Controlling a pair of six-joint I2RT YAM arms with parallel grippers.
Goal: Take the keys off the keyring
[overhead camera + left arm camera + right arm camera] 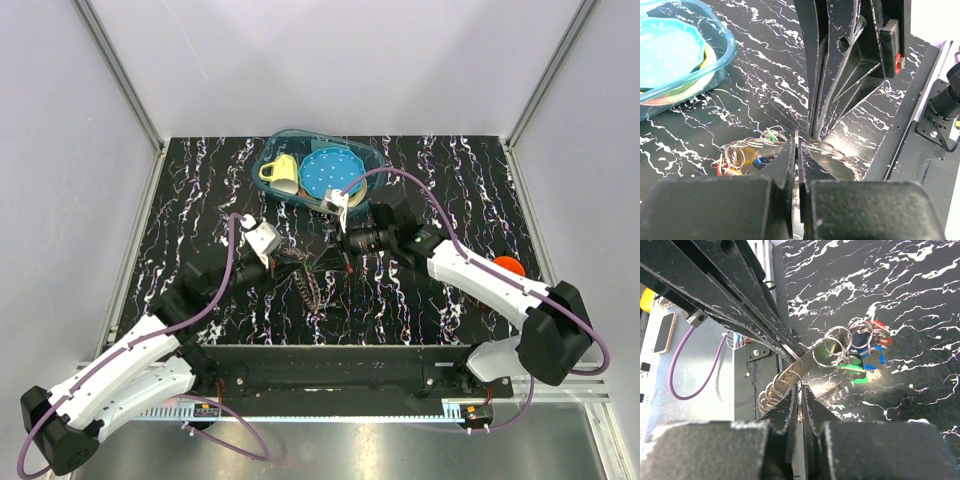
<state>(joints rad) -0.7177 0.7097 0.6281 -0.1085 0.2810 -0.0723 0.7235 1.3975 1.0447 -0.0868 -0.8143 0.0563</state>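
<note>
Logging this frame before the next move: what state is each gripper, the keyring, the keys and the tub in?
left gripper: shut on the keyring
right gripper: shut on the keyring
keyring: pinched between both grippers
keys: bunched on the rings
tub: uncovered

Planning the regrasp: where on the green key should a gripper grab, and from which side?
Probably grip the green key by its flat plastic head, from the bare table side, opposite the right gripper clamping the keyring. The head juts from the bunch's edge; its blade hides among rings.
</note>
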